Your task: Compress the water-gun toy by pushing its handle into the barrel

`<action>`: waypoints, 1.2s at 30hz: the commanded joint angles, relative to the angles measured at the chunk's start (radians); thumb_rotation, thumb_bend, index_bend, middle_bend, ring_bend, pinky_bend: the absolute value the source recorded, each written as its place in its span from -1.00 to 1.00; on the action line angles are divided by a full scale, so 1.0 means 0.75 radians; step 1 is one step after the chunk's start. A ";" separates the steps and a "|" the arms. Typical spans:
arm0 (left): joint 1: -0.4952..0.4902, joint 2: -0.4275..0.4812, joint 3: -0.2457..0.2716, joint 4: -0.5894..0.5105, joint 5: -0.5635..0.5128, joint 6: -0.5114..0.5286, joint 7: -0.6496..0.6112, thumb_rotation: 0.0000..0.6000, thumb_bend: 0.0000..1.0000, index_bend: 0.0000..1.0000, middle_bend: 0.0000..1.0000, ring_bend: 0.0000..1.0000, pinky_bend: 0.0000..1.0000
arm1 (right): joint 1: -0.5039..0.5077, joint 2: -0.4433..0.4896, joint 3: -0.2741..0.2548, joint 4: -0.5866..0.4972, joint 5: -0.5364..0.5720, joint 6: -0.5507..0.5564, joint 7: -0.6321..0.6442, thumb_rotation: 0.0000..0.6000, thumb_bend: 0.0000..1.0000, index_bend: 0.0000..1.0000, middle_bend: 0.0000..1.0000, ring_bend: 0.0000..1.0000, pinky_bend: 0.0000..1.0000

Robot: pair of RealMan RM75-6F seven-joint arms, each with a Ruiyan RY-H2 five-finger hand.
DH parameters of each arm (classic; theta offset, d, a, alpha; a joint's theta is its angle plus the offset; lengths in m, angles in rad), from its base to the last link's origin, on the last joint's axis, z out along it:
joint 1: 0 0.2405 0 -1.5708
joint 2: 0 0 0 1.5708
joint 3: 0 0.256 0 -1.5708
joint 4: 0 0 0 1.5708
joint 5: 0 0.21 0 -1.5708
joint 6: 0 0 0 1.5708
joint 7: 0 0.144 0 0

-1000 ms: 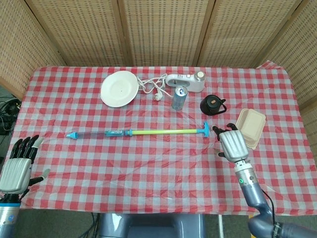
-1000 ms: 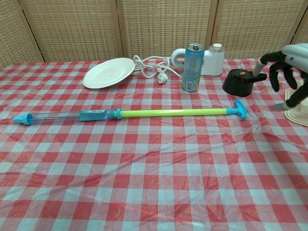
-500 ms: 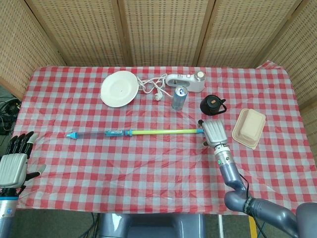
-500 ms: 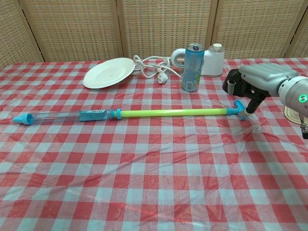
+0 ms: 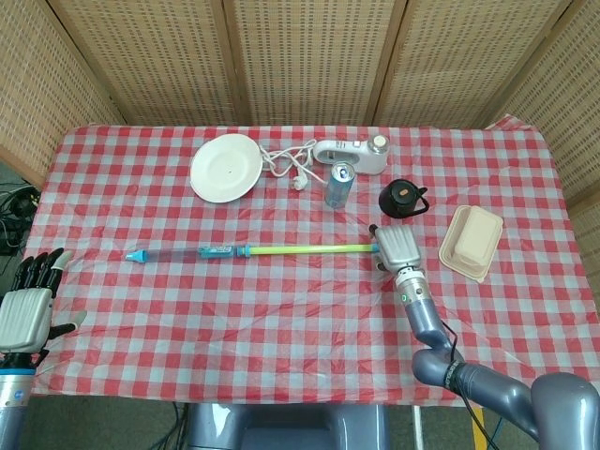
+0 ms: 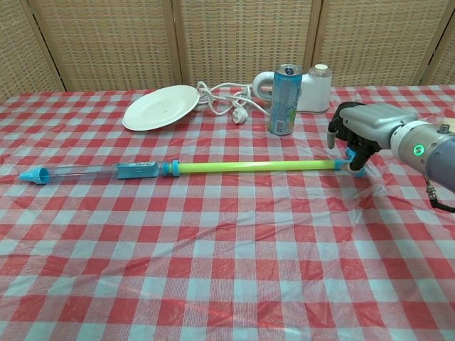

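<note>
Fingers of the right hand (image 6: 364, 131) curl over the water-gun toy's handle (image 6: 353, 166); its barrel (image 6: 92, 171) lies far beyond.

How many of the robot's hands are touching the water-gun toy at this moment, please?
1: the right hand sits over the water-gun toy at its handle end; the left hand hangs off the table's near-left edge.

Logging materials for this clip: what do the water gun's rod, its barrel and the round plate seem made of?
Yellow-green rod: likely plastic, smooth, uniformly coloured, slight sheen. Clear barrel: transparent plastic, apparently; the checked cloth shows through. White round plate: glossy, ceramic or melamine; cannot tell which.
</note>
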 commanded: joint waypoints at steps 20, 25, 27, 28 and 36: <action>-0.013 -0.004 -0.013 0.013 -0.041 -0.030 0.007 1.00 -0.57 -1.00 -1.00 -1.00 -1.00 | 0.072 -0.112 -0.019 0.244 0.090 -0.114 0.019 1.00 0.03 -0.03 1.00 1.00 0.33; -0.013 -0.004 -0.014 0.012 -0.047 -0.032 0.011 1.00 -0.57 -1.00 -1.00 -1.00 -1.00 | 0.077 -0.129 -0.025 0.286 0.089 -0.131 0.038 1.00 0.04 0.03 1.00 1.00 0.33; -0.014 -0.004 -0.013 0.011 -0.046 -0.034 0.012 1.00 -0.57 -1.00 -1.00 -1.00 -1.00 | 0.077 -0.133 -0.026 0.295 0.087 -0.132 0.045 1.00 0.04 0.07 1.00 1.00 0.33; -0.015 -0.005 -0.012 0.010 -0.046 -0.034 0.013 1.00 -0.57 -1.00 -1.00 -1.00 -1.00 | 0.077 -0.134 -0.026 0.296 0.085 -0.131 0.048 1.00 0.05 0.10 1.00 1.00 0.33; -0.015 -0.003 -0.015 0.006 -0.053 -0.035 0.012 1.00 -0.57 -1.00 -1.00 -1.00 -1.00 | 0.066 -0.106 -0.021 0.230 0.031 -0.064 0.099 1.00 0.07 0.36 1.00 1.00 0.33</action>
